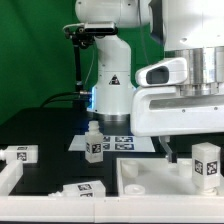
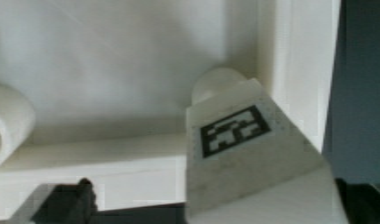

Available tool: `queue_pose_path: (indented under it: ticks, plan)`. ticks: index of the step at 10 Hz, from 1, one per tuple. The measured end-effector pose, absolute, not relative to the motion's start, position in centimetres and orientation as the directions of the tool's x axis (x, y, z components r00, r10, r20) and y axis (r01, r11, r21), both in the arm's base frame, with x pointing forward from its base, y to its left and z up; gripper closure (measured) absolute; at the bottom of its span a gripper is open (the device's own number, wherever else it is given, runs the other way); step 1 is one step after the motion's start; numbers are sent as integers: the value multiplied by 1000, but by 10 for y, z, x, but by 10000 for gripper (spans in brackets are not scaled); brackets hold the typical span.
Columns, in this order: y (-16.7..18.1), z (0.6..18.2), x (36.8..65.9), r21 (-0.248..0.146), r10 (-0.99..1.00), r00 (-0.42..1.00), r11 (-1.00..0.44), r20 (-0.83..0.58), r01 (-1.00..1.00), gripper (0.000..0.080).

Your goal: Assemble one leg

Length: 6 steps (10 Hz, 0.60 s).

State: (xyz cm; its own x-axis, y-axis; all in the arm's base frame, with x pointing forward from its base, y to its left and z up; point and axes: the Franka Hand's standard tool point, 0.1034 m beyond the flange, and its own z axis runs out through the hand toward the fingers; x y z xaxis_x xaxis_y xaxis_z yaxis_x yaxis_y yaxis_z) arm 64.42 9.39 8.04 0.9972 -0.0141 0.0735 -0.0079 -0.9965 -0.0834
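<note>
One leg (image 1: 207, 165), a small white block with a black-and-white tag, stands upright at a corner of the white tray-like tabletop (image 1: 150, 178) on the exterior view's right. My gripper (image 1: 190, 150) hangs over it with the jaws open, one on each side of the leg. In the wrist view the leg (image 2: 249, 150) fills the middle. One dark finger (image 2: 71, 198) stands clear of it with a gap. The other finger (image 2: 359, 200) is right against it. The tabletop's rim (image 2: 302, 60) runs beside the leg.
Another leg (image 1: 95, 143) stands on the black table, in front of the marker board and the robot base. One more leg (image 1: 20, 155) lies at the exterior view's left and another (image 1: 82, 188) at the front. A rounded white shape (image 2: 6, 120) shows in the wrist view.
</note>
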Motion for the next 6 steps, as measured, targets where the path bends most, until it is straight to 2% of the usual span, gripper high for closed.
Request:
queue_pose_path:
  ticks: [1,3,4,5,6]
  plan:
    - [94,80,644,-71,55,995,-996,78,61,151]
    - [110,82,642,-71,21,997,-997,73,26,151]
    - [107,82,643,-71,17,997,-997,73,22,151]
    - [107,81,643,-72,-10,997,-997,71,-5,243]
    - [107,81,643,-76,-40,997,-997,69,-35,243]
